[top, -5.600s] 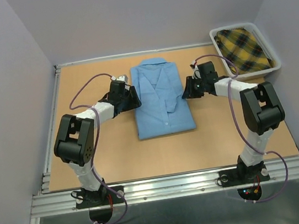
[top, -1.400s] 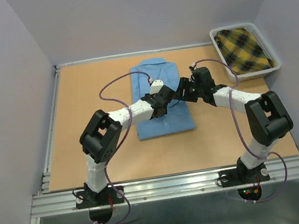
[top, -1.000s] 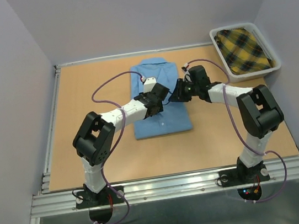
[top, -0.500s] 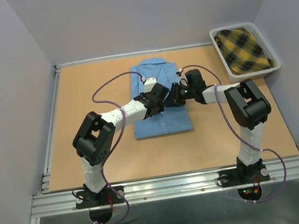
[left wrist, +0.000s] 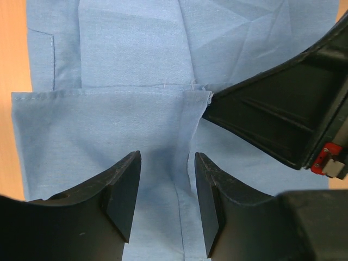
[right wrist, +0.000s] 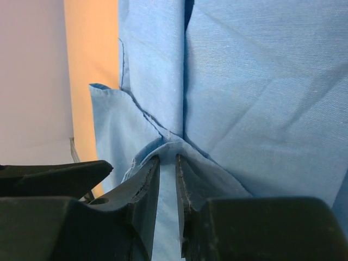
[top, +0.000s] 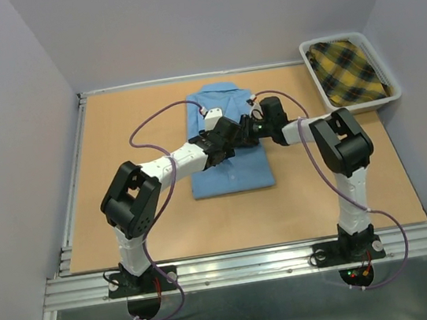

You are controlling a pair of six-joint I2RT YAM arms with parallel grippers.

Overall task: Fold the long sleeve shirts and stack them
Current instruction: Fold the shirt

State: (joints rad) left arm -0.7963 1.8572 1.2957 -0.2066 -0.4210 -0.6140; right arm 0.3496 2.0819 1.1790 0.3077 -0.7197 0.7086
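Leaning in from either side, the two arms meet over the shirt [top: 235, 171], which lies folded flat, collar at the far end, on the middle of the table [top: 131, 140] toward its back. The left gripper [left wrist: 167, 168] hangs just above the cloth with its fingers spread, and the edge of a folded sleeve runs down between them. The right gripper [right wrist: 167, 159] comes from the opposite side, its tips at the corner of that same sleeve. Its fingers stand almost together with only a slit between them, and they look to be nipping a small raised ridge of the blue cloth, though from here I can't be quite sure the fabric is caught. The two grippers sit very near each other. In the far right corner a white bin [top: 365, 107] holds a yellow plaid cloth [top: 348, 69], well apart from the shirt.
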